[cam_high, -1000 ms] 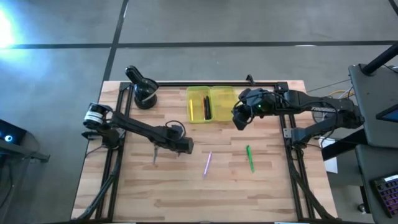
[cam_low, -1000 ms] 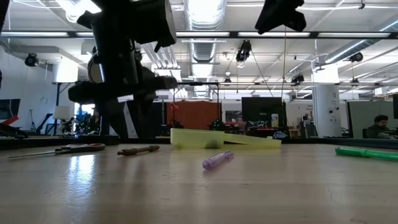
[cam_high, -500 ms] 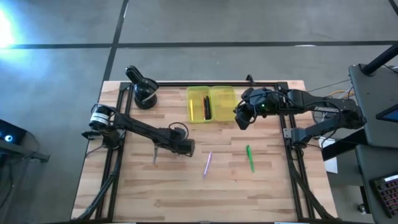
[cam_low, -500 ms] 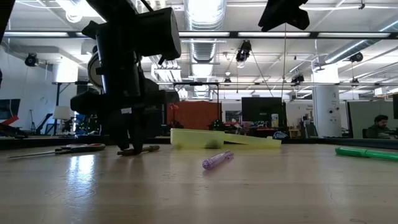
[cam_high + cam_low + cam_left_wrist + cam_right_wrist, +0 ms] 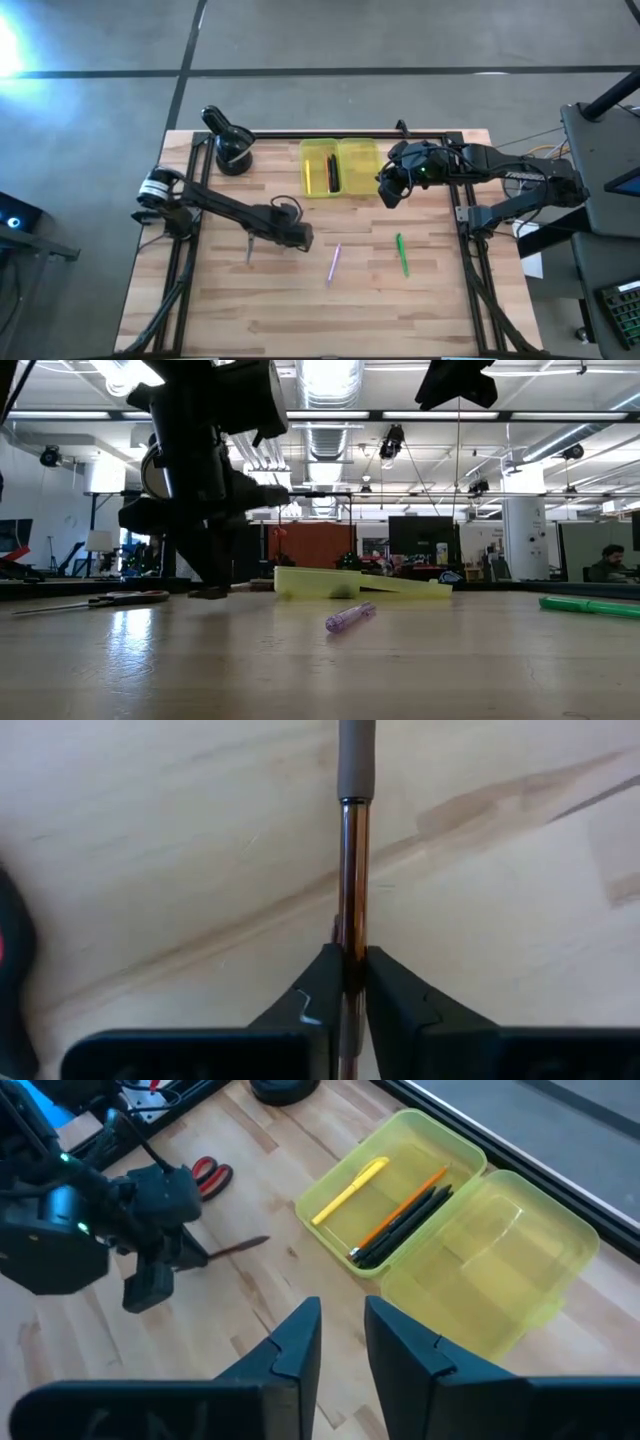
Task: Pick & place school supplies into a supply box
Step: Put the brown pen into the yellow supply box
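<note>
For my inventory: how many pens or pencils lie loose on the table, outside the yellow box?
3: a brown pen clamped by the left gripper, a purple pen mid-table, a green pen toward the right. Others may be hidden.

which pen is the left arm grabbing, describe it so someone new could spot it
Start at the yellow supply box at the table's far edge, then look nearer and to the left, where the left gripper is down on the wood. Its fingers are shut on a thin brown pen with a grey grip. The red-handled scissors lie beside it; the purple pen and green pen lie loose farther right.

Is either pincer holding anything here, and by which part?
The left pincer is shut on the brown pen mid-barrel, below its grey grip. The right pincer holds nothing.
</note>
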Robot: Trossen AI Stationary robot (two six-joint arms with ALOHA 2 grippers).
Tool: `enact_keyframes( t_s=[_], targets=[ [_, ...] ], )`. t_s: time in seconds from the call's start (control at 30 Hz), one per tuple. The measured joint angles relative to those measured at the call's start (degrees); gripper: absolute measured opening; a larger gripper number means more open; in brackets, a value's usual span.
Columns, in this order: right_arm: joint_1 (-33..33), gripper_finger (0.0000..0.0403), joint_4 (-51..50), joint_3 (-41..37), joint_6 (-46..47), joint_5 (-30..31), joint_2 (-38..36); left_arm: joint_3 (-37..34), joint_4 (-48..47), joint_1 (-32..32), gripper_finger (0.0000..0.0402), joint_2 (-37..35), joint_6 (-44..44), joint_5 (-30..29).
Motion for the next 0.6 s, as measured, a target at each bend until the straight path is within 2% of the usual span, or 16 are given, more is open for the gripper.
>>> enact_keyframes(
  t_s=[0.3, 0.6],
  targets=[
    [0.01, 0.0071, 0.1, 0.0, 0.0, 0.15, 0.0, 0.0, -0.02, 0.02, 0.0002, -5.45, -0.05, -5.18],
    [0.0, 0.0074, 0.37, 0.0, 0.0, 0.15, 0.02, 0.04, 0.01, 0.5, 0.0001, -9.46, 0.1, -6.54]
  ],
)
